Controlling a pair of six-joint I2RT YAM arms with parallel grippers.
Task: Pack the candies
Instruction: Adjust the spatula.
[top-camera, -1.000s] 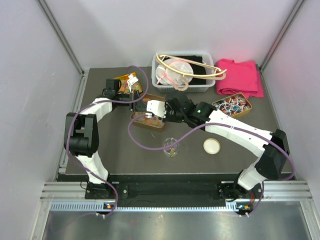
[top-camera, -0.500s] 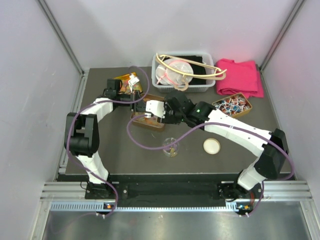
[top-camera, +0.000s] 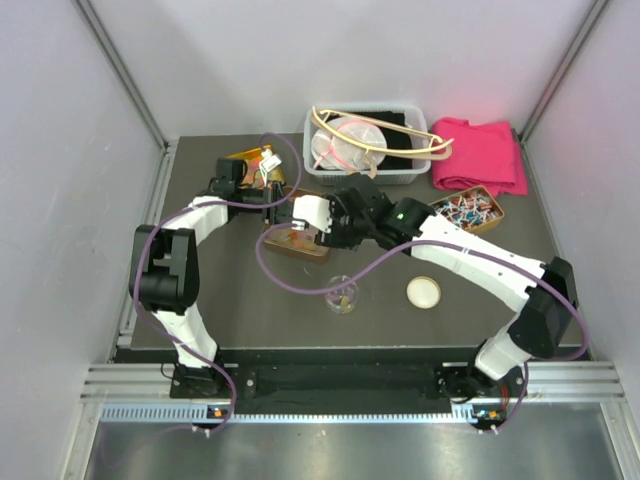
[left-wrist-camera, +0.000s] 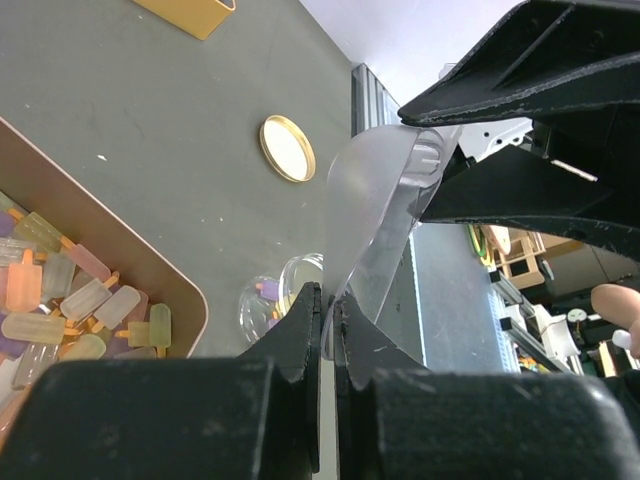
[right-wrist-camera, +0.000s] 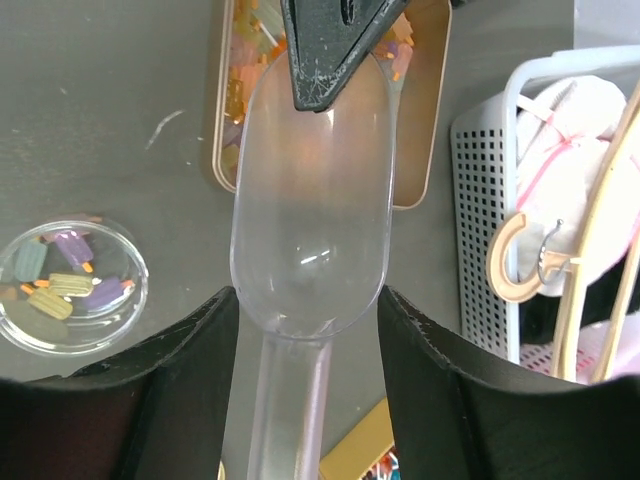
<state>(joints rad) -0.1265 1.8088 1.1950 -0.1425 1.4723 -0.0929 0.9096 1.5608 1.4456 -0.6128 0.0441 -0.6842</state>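
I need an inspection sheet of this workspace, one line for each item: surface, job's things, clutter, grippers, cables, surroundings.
surface: dark grey tabletop, no spills seen.
job's things: translucent popsicle-shaped gummy candies in a tan metal tray; a few in a small clear glass dish; gold-rimmed round lid off.
clutter: white plastic basket with hangers, pink folded cloth, tan tin of wrapped sweets, orange bag.
grippers: left gripper shut on the rim of a clear plastic scoop; right gripper open around its handle.
cables: purple cable crosses the dish in the top view.
surroundings: pale enclosure walls.
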